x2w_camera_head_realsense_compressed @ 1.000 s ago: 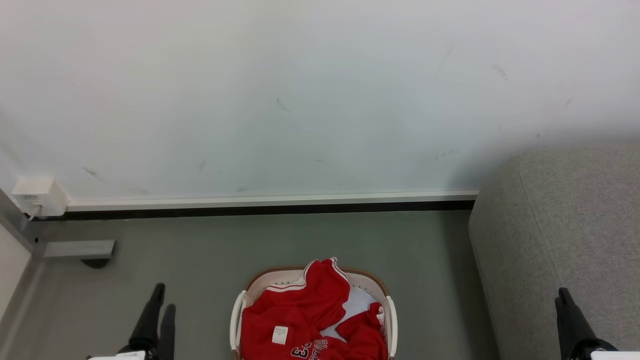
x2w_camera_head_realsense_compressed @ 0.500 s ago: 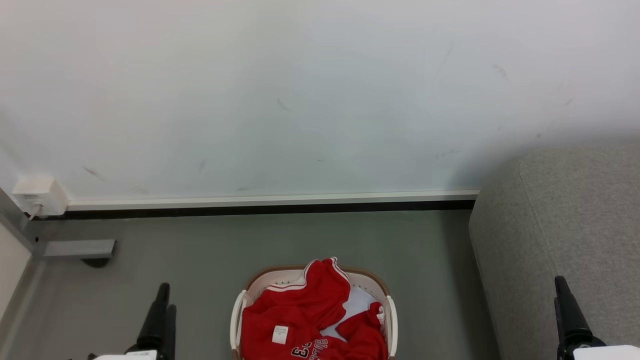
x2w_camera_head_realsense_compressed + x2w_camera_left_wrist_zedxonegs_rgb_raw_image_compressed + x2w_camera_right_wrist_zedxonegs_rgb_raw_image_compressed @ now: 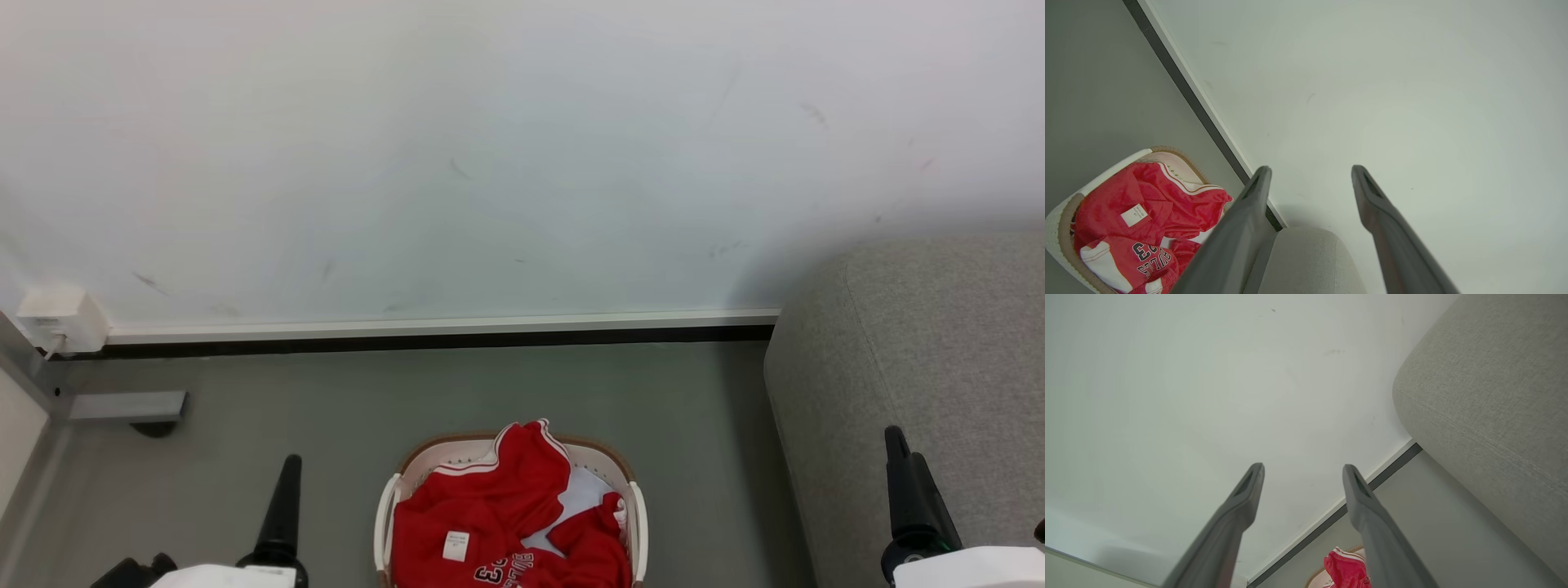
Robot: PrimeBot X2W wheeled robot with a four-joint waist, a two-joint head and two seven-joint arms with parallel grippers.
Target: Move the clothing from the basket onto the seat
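Left end effector [image 3: 1311, 169]: fingers spread wide, nothing held. Right end effector [image 3: 1303, 467]: same, wide apart and empty. The bright red sports jersey with white striped trim and dark lettering [image 3: 506, 506] lies crumpled in the oval cream-white plastic basket with a brown woven-look rim [image 3: 640, 531], on the floor between the two end effectors, to the right of the left one and to the left of the right one. One red fold rides up over the far rim; a white pad [image 3: 584, 498] shows under it. The big grey fabric sofa with rounded edges [image 3: 939, 343] sits right beside the right end effector, its rounded corner on that one's outer side. Bare grey floor [image 3: 490, 384] separates basket and sofa edge. Ahead of both sets of fingers is a white wall [image 3: 490, 163] with a white baseboard [image 3: 441, 327]. Beyond the left end effector, on its outer side: a small white box [image 3: 61, 318] and a grey metal bracket [image 3: 126, 406].
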